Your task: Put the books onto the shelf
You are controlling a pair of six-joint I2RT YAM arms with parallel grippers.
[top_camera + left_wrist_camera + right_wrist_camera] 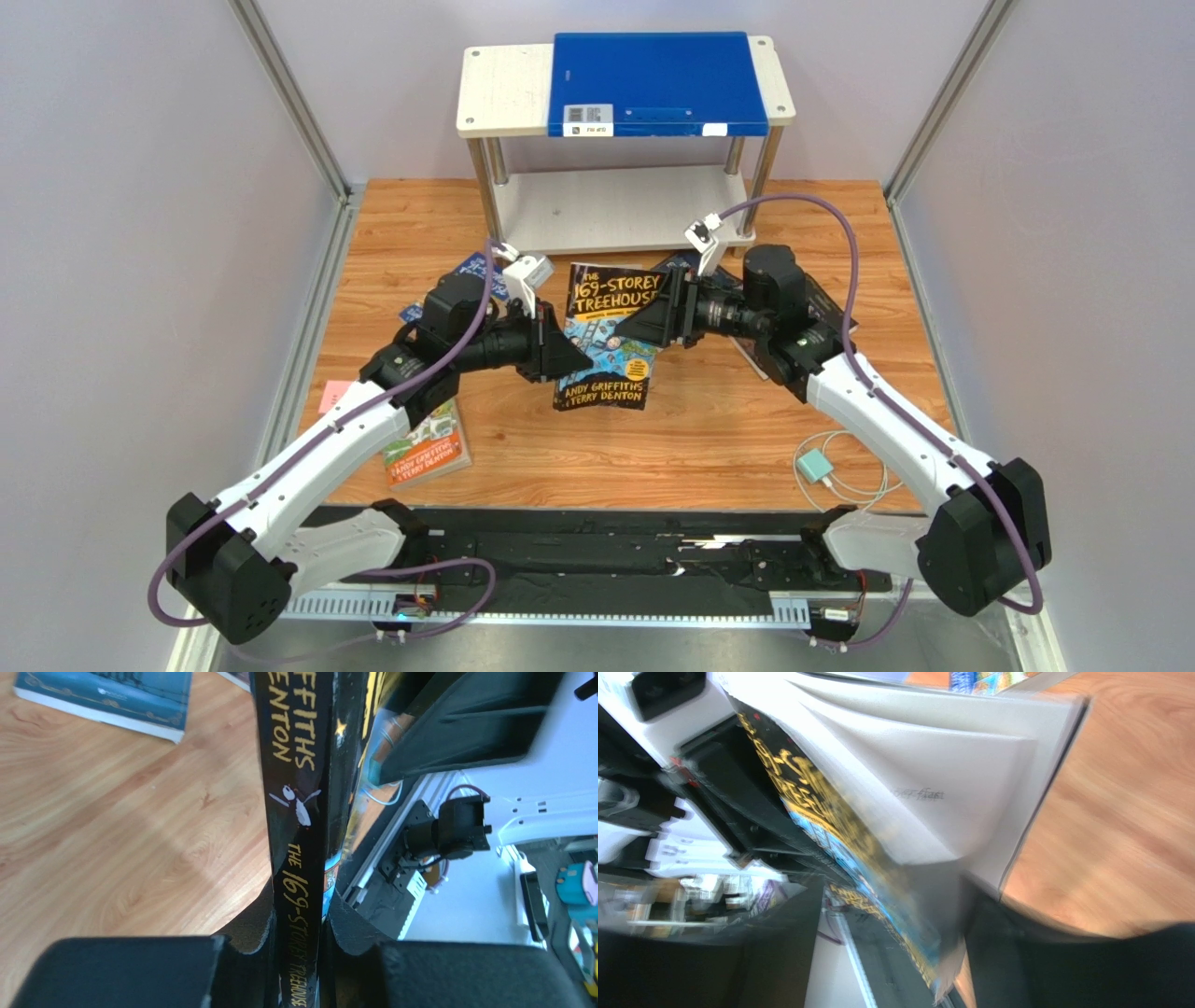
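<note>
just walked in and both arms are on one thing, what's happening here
Both arms are on the dark Treehouse book, held by the left one. The left end effector is clamped on its spine; the right end effector straddles the opposite edge, opening to let go. No book is on the shelf yet, just a blue folder on top; other books lie on the table.
</note>
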